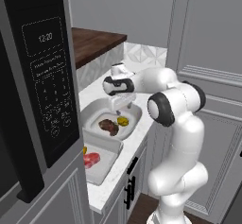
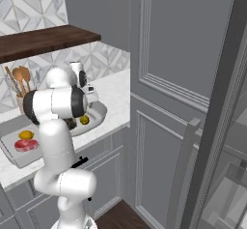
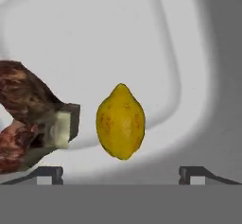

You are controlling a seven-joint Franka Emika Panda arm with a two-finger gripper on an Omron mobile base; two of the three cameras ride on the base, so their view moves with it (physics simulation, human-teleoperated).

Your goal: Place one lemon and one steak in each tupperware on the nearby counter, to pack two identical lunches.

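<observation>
The hand (image 1: 118,106) hung just above the deep tub (image 1: 92,113) on the white bench (image 1: 113,178), its fingers spread wide with nothing between them. In the hand view the two fingertips (image 3: 47,175) stood well apart at the bottom, and the dull yellow lemon (image 3: 120,122) lay free on the tub's pale floor between and beyond them, just beside the darker steak (image 3: 23,124) with its pale fat edge. The left base view showed the same pair in the tub: the dark steak (image 1: 108,126) and the lemon (image 1: 123,121) side by side.

Next to the tub, nearer the base, sat the shallow tray (image 1: 106,164). It held the bright red steak (image 1: 91,159), and an orange-yellow lemon (image 1: 85,150) showed at its far edge, partly hidden by the microwave (image 1: 42,76); the right base view showed that lemon (image 2: 26,135) lying close behind the red steak (image 2: 26,145) on the tray (image 2: 19,161).

Judged from this, the step in hand was the release of the last lemon into the tub, and both lunches looked packed. The next move called only for lifting the hand straight up clear of the tub's thick rim without nudging the lemon or steak.
</observation>
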